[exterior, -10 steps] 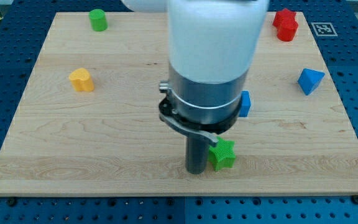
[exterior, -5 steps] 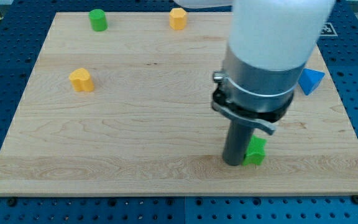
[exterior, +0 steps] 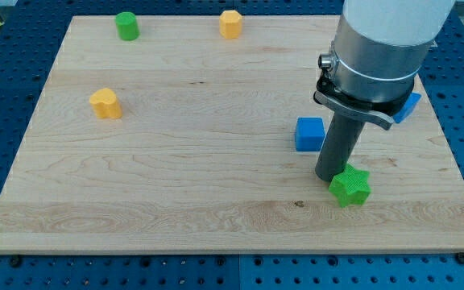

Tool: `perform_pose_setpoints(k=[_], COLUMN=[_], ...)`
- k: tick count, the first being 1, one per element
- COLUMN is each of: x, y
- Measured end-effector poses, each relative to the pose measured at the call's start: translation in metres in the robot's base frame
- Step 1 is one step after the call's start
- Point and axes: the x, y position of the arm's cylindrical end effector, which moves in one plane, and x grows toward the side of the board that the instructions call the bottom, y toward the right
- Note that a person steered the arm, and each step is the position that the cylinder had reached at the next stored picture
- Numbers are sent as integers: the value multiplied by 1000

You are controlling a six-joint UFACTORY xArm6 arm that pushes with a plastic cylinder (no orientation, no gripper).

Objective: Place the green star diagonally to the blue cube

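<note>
Wooden board (exterior: 176,161): green star (exterior: 350,186) touches my tip (exterior: 329,178), below-right of blue cube (exterior: 309,134).

green star (exterior: 350,186) lying flat, diagonally below-right of blue cube (exterior: 309,134)

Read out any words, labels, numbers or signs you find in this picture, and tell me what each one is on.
None: no readable text appears anywhere.
The wooden board, the green star, the blue cube and the other blocks are all unmarked.
The arm's grey housing carries no label.
</note>
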Motion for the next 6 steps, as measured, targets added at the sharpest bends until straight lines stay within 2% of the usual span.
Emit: perform_pose_setpoints(k=[3,6], x=[40,40], y=[-4,30])
